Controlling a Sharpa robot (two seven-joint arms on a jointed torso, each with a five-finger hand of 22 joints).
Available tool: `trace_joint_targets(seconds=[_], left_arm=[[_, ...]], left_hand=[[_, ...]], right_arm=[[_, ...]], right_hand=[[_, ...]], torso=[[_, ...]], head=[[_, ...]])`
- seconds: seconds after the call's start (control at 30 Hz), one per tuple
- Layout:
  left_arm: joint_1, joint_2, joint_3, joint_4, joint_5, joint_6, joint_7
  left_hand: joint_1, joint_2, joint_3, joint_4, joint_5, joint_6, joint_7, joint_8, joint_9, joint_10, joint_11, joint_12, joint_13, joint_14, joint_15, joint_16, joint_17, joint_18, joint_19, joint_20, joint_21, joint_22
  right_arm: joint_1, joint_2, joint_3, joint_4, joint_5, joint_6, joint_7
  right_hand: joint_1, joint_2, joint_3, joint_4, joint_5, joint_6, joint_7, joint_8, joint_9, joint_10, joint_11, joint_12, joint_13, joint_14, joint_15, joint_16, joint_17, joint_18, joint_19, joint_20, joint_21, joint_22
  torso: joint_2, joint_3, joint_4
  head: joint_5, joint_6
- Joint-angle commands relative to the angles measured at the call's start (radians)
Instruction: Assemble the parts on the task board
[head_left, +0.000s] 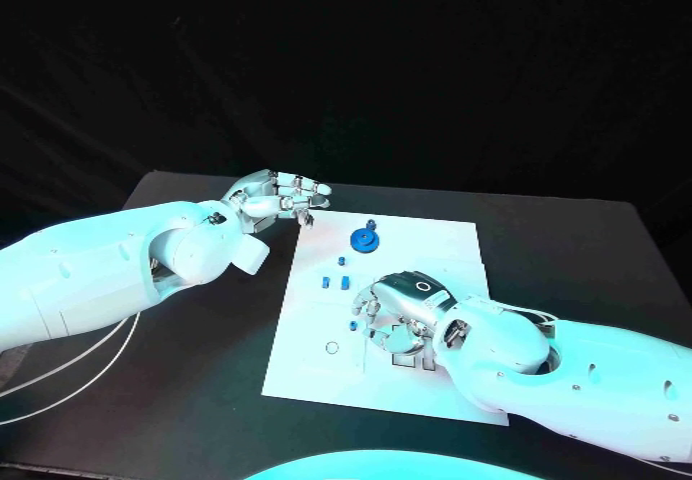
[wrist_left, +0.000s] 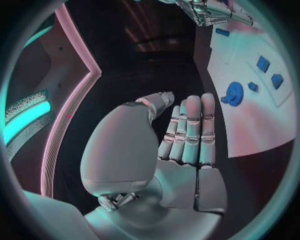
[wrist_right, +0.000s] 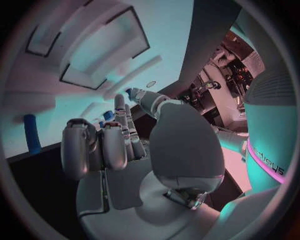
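R hand (head_left: 401, 312) sits low over the task board (head_left: 447, 250), hiding the slots under it; a small blue part (wrist_right: 107, 116) stands on the board just beyond its fingertips. L hand (head_left: 277, 198) hangs off the board's far-left corner, fingers partly curled, holding nothing. Blue gear (head_left: 365, 238) and small blue pieces (head_left: 336, 282) lie on the board btw the hands.

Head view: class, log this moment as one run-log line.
left hand: part open, off board | right hand: over board, hold unclear | gear: on board

The right hand (head_left: 401, 312) hides part of the task board (head_left: 433, 250).
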Motion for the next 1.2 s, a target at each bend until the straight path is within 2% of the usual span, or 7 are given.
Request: trace_joint_targets(seconds=[0.03,0.37,0.57,0.67,0.73,1.03,1.2], left_arm=[[0.001,0.000,0.000,0.001,-0.002,0.019,0.002],[0.001,-0.001,0.000,0.001,-0.002,0.021,0.001],[0.001,0.000,-0.001,0.000,-0.002,0.024,0.001],[0.001,0.001,-0.001,0.000,-0.002,0.025,0.001],[0.001,0.001,-0.002,-0.001,-0.002,0.025,0.001],[0.001,0.001,-0.002,-0.001,-0.002,0.026,0.000],[0.001,0.001,-0.002,-0.002,-0.006,0.024,-0.002]], left_hand=[[-0.005,0.008,-0.005,0.000,0.001,-0.006,0.000,0.001,-0.002,-0.008,0.001,0.003,-0.001,-0.008,0.000,-0.007,-0.001,0.014,0.000,0.007,-0.006,-0.001],[-0.006,0.008,-0.006,0.001,0.001,-0.006,0.000,0.001,-0.002,-0.008,0.001,0.003,-0.001,-0.008,0.000,-0.007,-0.002,0.014,0.000,0.007,-0.006,-0.001],[-0.006,0.008,-0.006,0.001,0.001,-0.006,0.000,0.001,-0.002,-0.008,0.001,0.003,-0.001,-0.008,0.000,-0.007,-0.002,0.014,0.000,0.007,-0.006,-0.001],[-0.006,0.008,-0.006,0.001,0.001,-0.006,0.000,0.001,-0.002,-0.008,0.001,0.003,-0.001,-0.008,0.000,-0.007,-0.002,0.014,0.000,0.007,-0.006,-0.001],[-0.006,0.008,-0.006,0.001,0.001,-0.006,0.000,0.001,-0.002,-0.008,0.001,0.003,-0.001,-0.008,0.000,-0.007,-0.002,0.014,0.000,0.007,-0.006,-0.001],[-0.006,0.008,-0.007,0.001,0.000,-0.007,0.000,0.002,-0.001,-0.009,0.001,0.006,-0.001,-0.009,0.000,-0.007,-0.002,0.015,-0.001,0.008,-0.008,-0.002],[-0.006,0.008,-0.007,0.001,0.000,-0.007,0.000,0.002,-0.001,-0.009,0.001,0.006,-0.001,-0.009,0.000,-0.007,-0.002,0.015,-0.001,0.008,-0.008,-0.002]], right_arm=[[0.015,-0.028,0.004,0.024,0.004,-0.028,-0.009],[0.110,-0.165,0.016,0.044,0.046,-0.002,-0.009],[0.130,-0.200,0.017,0.013,0.058,0.028,0.013],[0.132,-0.206,0.017,0.001,0.060,0.051,0.020],[0.133,-0.207,0.017,-0.005,0.062,0.069,0.022],[0.123,-0.201,0.015,-0.028,0.062,0.146,0.021],[0.112,-0.192,0.014,-0.032,0.070,0.140,0.026]], right_hand=[[-0.003,-0.014,-0.011,0.002,-0.005,-0.007,0.002,-0.004,-0.001,-0.009,0.001,0.002,0.002,0.031,0.005,-0.006,-0.004,0.001,0.017,0.005,-0.006,0.188],[-0.013,-0.021,-0.086,-0.003,0.011,-0.010,-0.001,-0.010,0.001,-0.049,0.003,0.003,0.002,0.030,0.008,-0.006,-0.005,0.004,0.012,0.005,-0.025,0.182],[0.130,0.056,-0.485,0.099,0.038,-0.032,-0.016,-0.050,-0.007,-0.192,0.030,0.039,-0.034,0.020,0.027,-0.018,-0.033,0.031,-0.037,0.024,-0.183,0.130],[0.232,0.053,-0.623,0.233,0.048,-0.046,-0.031,-0.070,-0.009,-0.250,0.041,0.057,-0.062,0.012,0.040,-0.026,-0.051,0.045,-0.058,0.032,-0.270,0.096],[0.243,0.034,-0.665,0.244,0.048,-0.058,-0.038,-0.080,-0.010,-0.274,0.045,0.061,-0.074,0.009,0.041,-0.027,-0.055,0.050,-0.066,0.035,-0.306,0.082],[0.246,0.021,-0.730,0.246,0.045,-0.081,-0.050,-0.096,-0.011,-0.307,0.052,0.073,-0.093,0.009,0.047,-0.023,-0.051,0.054,-0.068,0.040,-0.339,0.067],[0.255,0.071,-0.690,0.242,0.030,-0.043,-0.023,-0.081,-0.001,-0.246,0.034,0.118,-0.098,0.014,0.032,-0.021,-0.052,0.052,-0.052,0.028,-0.325,0.070]], torso=[[0.000,-0.0008,0.0005],[-0.002,-0.0026,-0.0014],[0.000,0.0002,-0.0010],[0.001,0.0007,-0.0002],[0.001,0.0010,-0.0006],[0.000,-0.0008,0.0016],[0.000,-0.0010,0.0013]], head=[[-0.003,0.003],[-0.029,0.017],[-0.035,0.022],[-0.037,0.023],[-0.037,0.023],[-0.036,0.019],[-0.036,0.017]])
